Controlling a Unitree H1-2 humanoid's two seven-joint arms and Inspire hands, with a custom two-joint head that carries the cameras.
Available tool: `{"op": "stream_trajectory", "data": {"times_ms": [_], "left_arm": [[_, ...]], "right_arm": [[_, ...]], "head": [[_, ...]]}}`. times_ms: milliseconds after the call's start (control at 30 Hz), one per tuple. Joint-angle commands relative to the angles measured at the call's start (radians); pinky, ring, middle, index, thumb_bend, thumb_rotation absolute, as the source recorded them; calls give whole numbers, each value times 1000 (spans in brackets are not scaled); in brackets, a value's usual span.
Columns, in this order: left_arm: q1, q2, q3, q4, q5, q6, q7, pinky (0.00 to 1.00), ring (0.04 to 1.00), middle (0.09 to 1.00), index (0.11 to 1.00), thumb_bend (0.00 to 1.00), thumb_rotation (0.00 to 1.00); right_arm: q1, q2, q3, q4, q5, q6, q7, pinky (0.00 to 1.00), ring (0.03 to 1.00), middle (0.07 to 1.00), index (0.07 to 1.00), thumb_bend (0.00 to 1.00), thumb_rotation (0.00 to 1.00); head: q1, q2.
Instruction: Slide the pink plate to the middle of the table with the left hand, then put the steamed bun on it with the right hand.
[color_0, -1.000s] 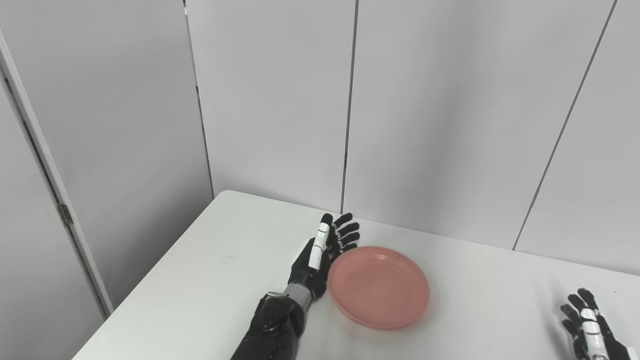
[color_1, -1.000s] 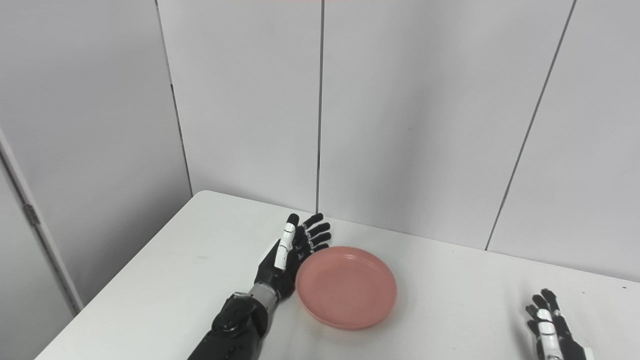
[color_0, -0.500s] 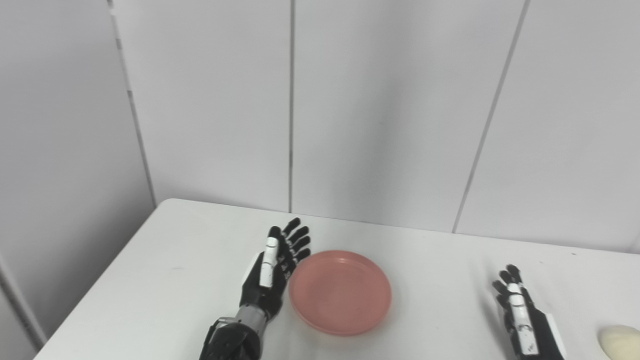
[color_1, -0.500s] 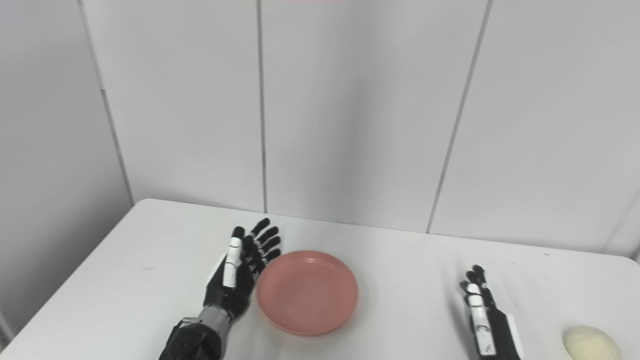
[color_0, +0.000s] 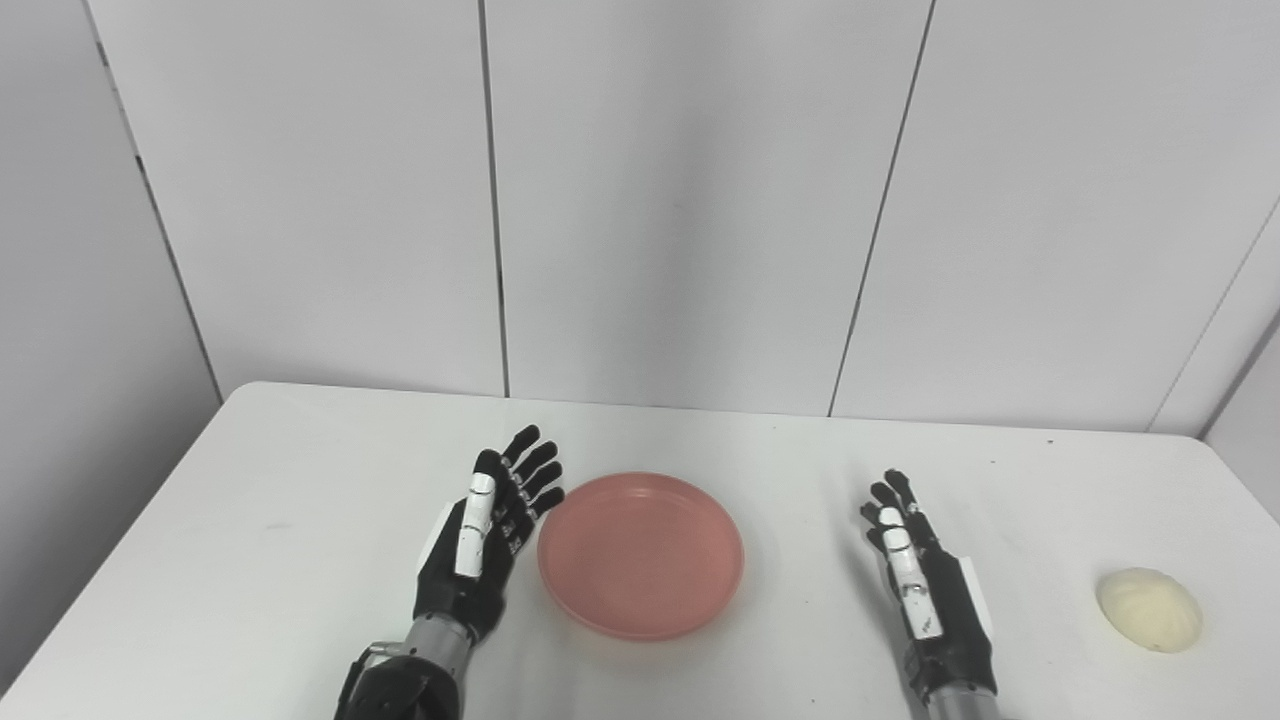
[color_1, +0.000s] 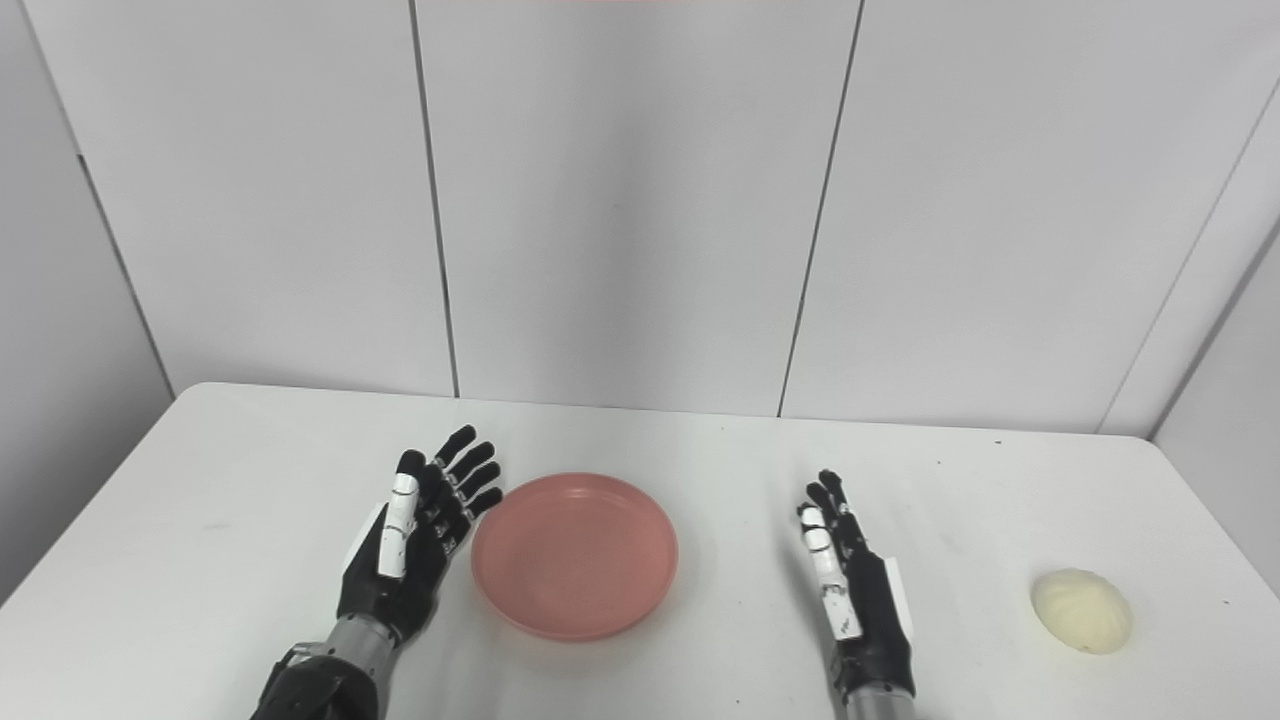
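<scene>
Your left hand (color_0: 480, 555) stands edge-on, fingers spread, against the pink plate's (color_0: 640, 555) left rim to push it, now mid-table, while your right hand (color_0: 925, 585), fingers apart and empty, waits left of the steamed bun (color_0: 1148, 608).

A white counter (color_0: 300, 480) with rounded far corners fills the lower part of the view. A few small dark specks mark its surface. Behind its far edge stands a wall of pale grey panels (color_0: 680, 200), divided by thin dark vertical seams
</scene>
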Motion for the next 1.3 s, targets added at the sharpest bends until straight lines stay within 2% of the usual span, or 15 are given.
{"op": "stream_trajectory", "data": {"times_ms": [0, 200, 333, 533, 633, 800, 867, 1033, 1167, 1267], "left_arm": [[18, -12, -9, -10, 11, -3, 7, 887, 907, 905, 891, 670, 939], [31, -35, -34, -24, 33, 17, 16, 922, 930, 925, 905, 650, 976], [30, -49, -47, -3, 43, 8, 16, 939, 940, 934, 907, 647, 978], [25, -53, -69, 24, 50, -7, 5, 995, 978, 962, 933, 607, 999], [15, -57, -59, 59, 44, -57, 8, 997, 973, 960, 935, 610, 994], [-6, -67, -25, 118, 25, -195, 5, 949, 951, 949, 928, 653, 972], [-13, -68, -18, 133, 21, -231, 1, 940, 947, 947, 926, 665, 974], [-26, -64, -8, 152, 23, -272, 5, 904, 932, 935, 914, 657, 971], [-37, -62, 1, 173, 38, -305, 21, 911, 929, 926, 905, 657, 965], [-40, -60, 1, 182, 49, -305, 31, 932, 939, 935, 914, 650, 983]], "right_arm": [[-14, 7, 9, -36, -8, -5, -3, 982, 909, 929, 941, 548, 847], [-5, 12, 25, -42, -21, -16, -6, 984, 912, 932, 943, 594, 833], [-2, 16, 32, -37, -20, -35, -5, 954, 909, 926, 934, 561, 818], [-5, 8, 45, -20, -2, -59, 21, 954, 920, 938, 944, 567, 804], [-5, 6, 44, -17, -3, -60, 17, 943, 915, 934, 943, 545, 802], [-1, -2, 42, -17, 3, -53, 26, 976, 922, 942, 949, 573, 813], [-2, 0, 37, -11, 3, -61, 22, 970, 919, 938, 946, 567, 802], [0, -5, 38, -12, -20, -60, 10, 950, 912, 931, 942, 563, 833], [1, -2, 34, -16, -26, -52, 1, 951, 902, 923, 935, 583, 830], [1, -4, 33, -15, -19, -52, 6, 956, 907, 926, 939, 582, 823]], "head": [[-5, -4], [-19, -8], [-22, -14], [-14, -25], [-8, -27], [7, -32], [9, -32], [13, -35], [10, -33], [8, -32]]}}
